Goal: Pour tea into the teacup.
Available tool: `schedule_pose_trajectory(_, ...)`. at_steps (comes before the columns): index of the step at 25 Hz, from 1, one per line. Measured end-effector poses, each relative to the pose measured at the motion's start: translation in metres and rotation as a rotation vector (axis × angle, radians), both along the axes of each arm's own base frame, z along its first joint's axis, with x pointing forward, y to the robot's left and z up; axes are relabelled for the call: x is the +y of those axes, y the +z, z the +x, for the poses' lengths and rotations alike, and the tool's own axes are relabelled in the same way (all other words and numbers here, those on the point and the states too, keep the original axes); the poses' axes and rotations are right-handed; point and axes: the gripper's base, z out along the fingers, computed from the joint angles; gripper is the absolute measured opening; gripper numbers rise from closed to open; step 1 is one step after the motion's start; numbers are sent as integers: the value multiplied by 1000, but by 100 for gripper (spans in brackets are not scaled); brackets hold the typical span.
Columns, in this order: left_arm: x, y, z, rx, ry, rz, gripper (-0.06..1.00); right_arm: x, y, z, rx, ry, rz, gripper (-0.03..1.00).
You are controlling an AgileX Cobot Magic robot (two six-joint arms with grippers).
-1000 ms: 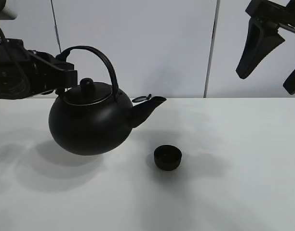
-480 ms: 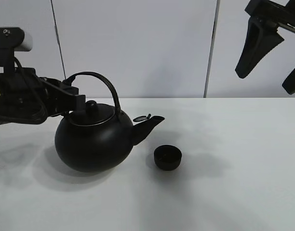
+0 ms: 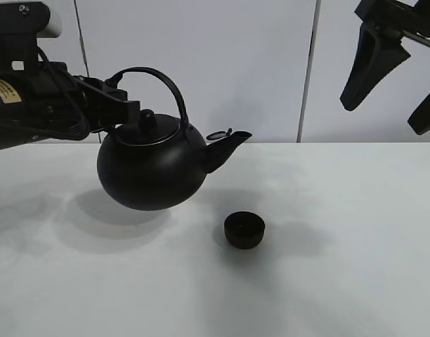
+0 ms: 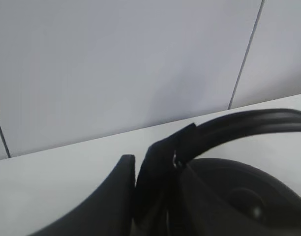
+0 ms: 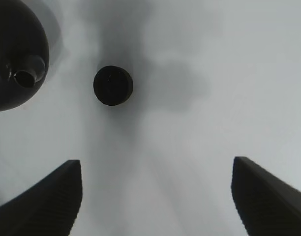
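Note:
A big round black kettle (image 3: 153, 168) with an arched handle hangs in the air above the white table, spout pointing right. My left gripper (image 3: 124, 109) is shut on the left end of its handle; the left wrist view shows the fingers (image 4: 155, 172) clamped on the handle (image 4: 249, 123). The small matte-black teacup (image 3: 244, 229) stands on the table below the spout tip. It also shows in the right wrist view (image 5: 113, 85) beside the kettle (image 5: 15, 54). My right gripper (image 3: 394, 74) is open and empty, high at the upper right.
The white table (image 3: 355, 246) runs to a white panelled wall (image 3: 257, 63) at the back. Nothing else stands on the table.
My left gripper first lowered the kettle toward the table, then lifted it and carried it to the right. The right arm barely moved.

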Motion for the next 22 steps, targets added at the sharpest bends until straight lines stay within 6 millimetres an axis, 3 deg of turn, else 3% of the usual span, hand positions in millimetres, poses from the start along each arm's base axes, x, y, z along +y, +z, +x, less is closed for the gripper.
schedule_pose_trajectory(12,-9,1,-4,-42,-123,70,15,0,0,0,-4,-1,0,57)
schedule_pose_trajectory(22,-3,-2,-1,12,-41,52,15,0,0,1,-6,-2,0,57)
